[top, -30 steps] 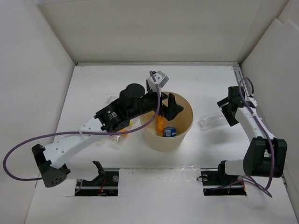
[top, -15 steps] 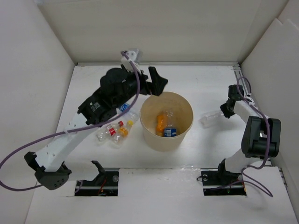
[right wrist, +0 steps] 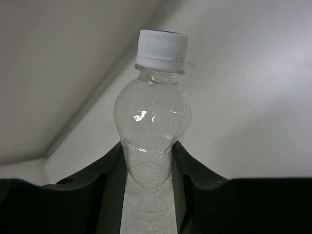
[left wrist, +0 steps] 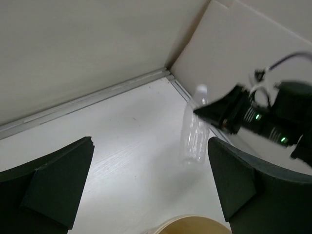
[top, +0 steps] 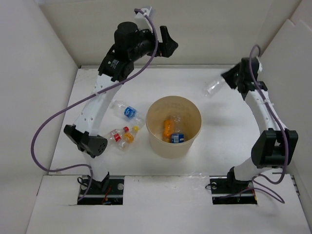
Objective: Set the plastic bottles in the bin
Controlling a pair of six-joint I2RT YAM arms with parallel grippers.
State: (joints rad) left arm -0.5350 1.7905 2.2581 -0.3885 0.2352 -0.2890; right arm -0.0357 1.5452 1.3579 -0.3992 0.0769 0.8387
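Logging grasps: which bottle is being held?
The unlabelled white-capped bottle in the right gripper; the others lie on the table or in the bin.

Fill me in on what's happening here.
The right gripper is shut on a clear unlabelled bottle, holding it up behind and right of the bin. The left gripper hangs open and empty near the back wall. Some bottles already lie in the bin; three bottles lie on the table to its left.
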